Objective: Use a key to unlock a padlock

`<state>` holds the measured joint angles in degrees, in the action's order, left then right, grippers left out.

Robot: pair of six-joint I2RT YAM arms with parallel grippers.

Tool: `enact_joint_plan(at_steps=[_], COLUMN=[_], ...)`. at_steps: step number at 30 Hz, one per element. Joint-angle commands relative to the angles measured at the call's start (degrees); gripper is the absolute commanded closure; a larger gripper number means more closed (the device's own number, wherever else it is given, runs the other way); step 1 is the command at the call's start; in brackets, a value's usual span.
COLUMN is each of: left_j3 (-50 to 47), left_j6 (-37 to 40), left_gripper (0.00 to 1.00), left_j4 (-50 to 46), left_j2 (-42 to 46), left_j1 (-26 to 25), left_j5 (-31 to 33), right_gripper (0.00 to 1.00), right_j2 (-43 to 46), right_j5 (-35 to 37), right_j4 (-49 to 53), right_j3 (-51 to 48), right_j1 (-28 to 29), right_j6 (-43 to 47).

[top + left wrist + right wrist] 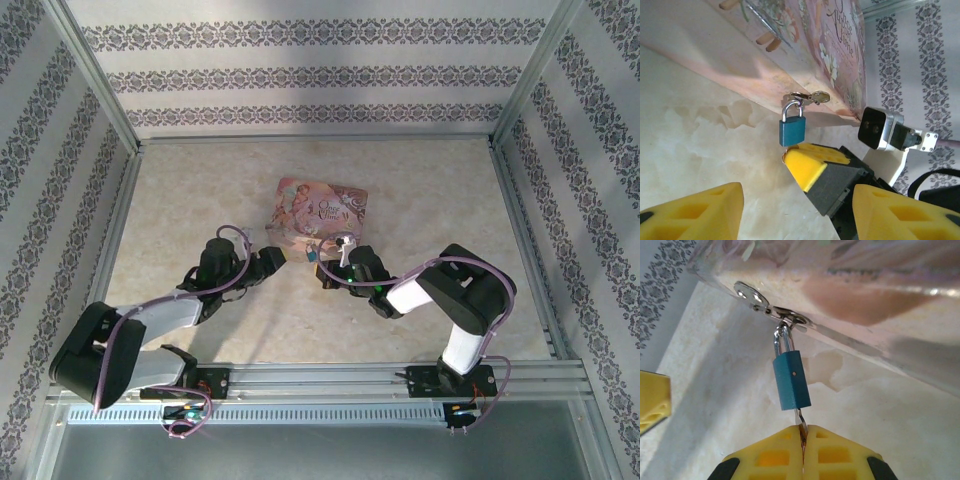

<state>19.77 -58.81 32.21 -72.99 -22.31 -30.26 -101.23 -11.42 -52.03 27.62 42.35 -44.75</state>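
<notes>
Here, right hand (803, 432) clamped on key (800, 419), padlock (791, 380) at its fingertips; left hand (270, 262) open nearby

Right wrist view: key (800, 416) shows only a sliver of blade just below the padlock (791, 381); the rest is buried between the pressed-together pads of the right gripper (802, 430). Pink tin (850, 275) above the padlock is blurred and runs off the top edge. From overhead, the padlock is too small to read.
</notes>
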Motion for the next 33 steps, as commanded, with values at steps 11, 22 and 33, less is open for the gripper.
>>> enact_joint_plan(at_steps=[11, 22, 33], left_j3=[0.2, 1.0, 3.2], left_j6=[-4.7, -11.7, -20.6], left_gripper=[0.45, 0.46, 0.54], left_j4=[8.3, 23.4, 42.1], left_j2=[-5.5, -15.3, -30.2], left_j1=[0.6, 0.2, -3.3], left_j5=[-1.9, -4.6, -4.5], right_gripper=[1.0, 1.0, 1.0], right_j2=[1.7, 2.4, 2.6], right_j5=[-2.3, -2.6, -2.3], right_j4=[-4.6, -5.4, -5.4], right_j3=[-0.8, -1.2, -1.7], right_j1=[1.3, 1.4, 1.3], right_j6=[-14.6, -20.0, -20.2])
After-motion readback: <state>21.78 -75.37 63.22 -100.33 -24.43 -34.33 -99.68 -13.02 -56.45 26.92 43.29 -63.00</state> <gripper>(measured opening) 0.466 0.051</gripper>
